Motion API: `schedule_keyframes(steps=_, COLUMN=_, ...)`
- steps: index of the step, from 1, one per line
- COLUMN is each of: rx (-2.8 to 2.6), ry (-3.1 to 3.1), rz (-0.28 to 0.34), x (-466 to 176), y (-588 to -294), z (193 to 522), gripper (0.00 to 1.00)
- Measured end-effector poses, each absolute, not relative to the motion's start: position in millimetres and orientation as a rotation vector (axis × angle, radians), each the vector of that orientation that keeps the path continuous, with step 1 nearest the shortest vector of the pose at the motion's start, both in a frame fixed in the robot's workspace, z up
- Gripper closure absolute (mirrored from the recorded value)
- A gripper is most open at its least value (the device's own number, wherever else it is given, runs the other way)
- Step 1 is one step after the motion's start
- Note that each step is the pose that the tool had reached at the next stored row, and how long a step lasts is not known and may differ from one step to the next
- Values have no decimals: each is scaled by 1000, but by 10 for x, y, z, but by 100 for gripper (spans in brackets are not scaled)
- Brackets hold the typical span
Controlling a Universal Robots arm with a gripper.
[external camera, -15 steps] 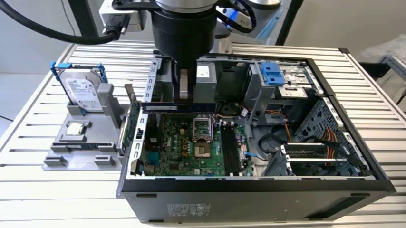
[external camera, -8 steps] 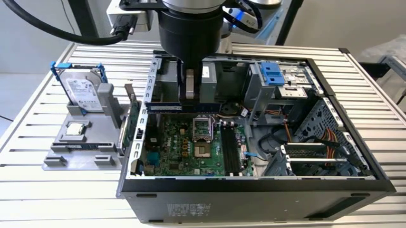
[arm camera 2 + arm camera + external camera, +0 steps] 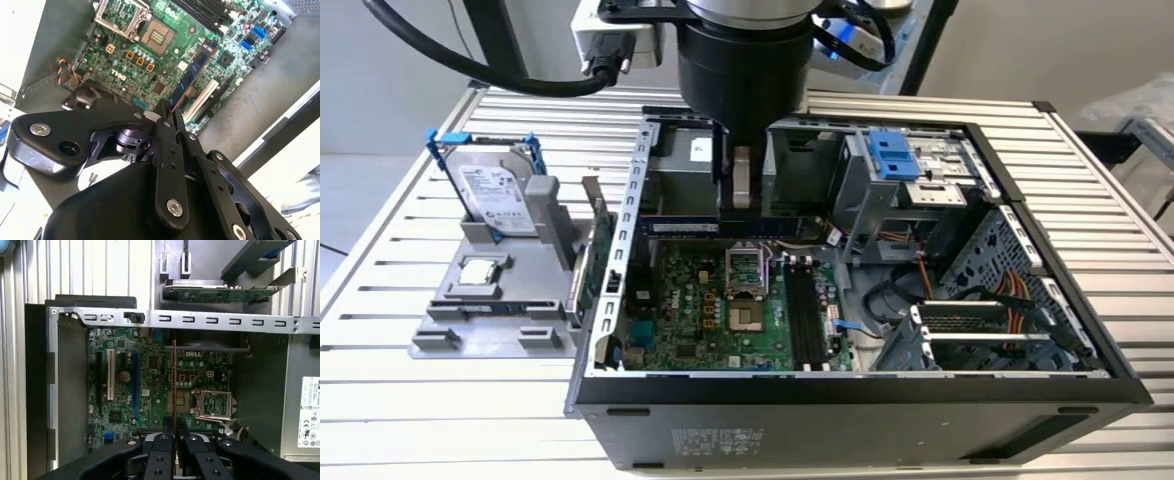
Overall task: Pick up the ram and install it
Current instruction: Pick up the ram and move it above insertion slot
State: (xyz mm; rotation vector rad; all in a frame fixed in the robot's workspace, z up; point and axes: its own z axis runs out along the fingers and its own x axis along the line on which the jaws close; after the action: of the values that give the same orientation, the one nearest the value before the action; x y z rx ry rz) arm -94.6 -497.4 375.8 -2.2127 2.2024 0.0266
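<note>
Currently gripper (image 3: 742, 213) down inside open computer case (image 3: 854, 388), jaws clamped on ram (image 3: 687, 227). Ram held level, on edge, above motherboard (image 3: 694, 322), away from long black slots (image 3: 803, 315). Hard drive (image 3: 500, 195) outside case, exterior view's left.

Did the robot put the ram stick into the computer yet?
Not yet. The picking up looks done: the hand is shut on the ram and holds it above the motherboard inside the open computer case. Installing is what's left: the long black slots look empty, and the ram hangs apart from them.
</note>
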Motion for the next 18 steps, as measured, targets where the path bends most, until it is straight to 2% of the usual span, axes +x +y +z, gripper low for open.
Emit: schedule_keyframes(steps=18, rx=-2187, ry=2228, rz=26, x=-604, y=-4974, z=3758, gripper=100)
